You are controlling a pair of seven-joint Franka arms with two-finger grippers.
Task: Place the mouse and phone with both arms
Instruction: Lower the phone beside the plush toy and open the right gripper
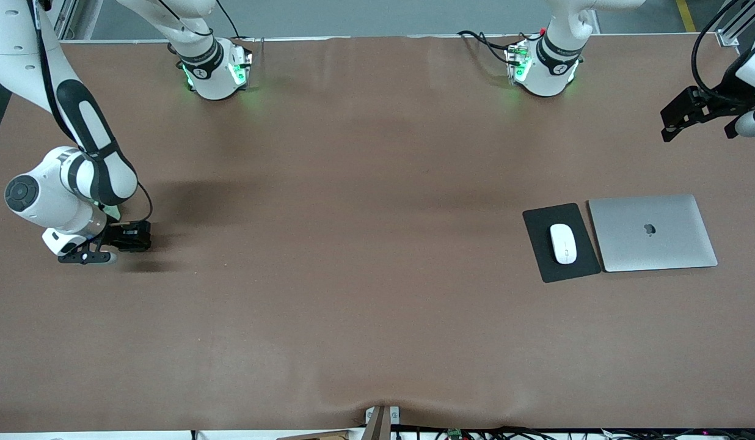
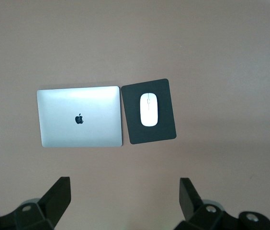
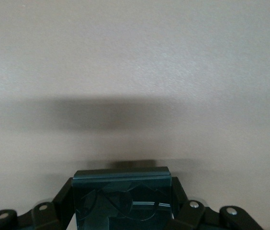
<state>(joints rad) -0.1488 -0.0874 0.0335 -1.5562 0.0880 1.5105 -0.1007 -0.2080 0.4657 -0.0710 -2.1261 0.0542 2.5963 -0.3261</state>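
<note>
One item is placed, the glossy white oval mouse (image 1: 563,243) on its black mat (image 1: 539,244); the right gripper (image 1: 128,237), low at its bench (image 1: 353,318) end, clamps the black slab phone (image 3: 121,197), the left gripper (image 1: 698,116) hanging wide open, empty.

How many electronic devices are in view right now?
3. The mouse lies on the mat, the laptop beside the mat, and the phone is in the right gripper, low over the right arm's end of the table. The left gripper waits open over its end.
</note>
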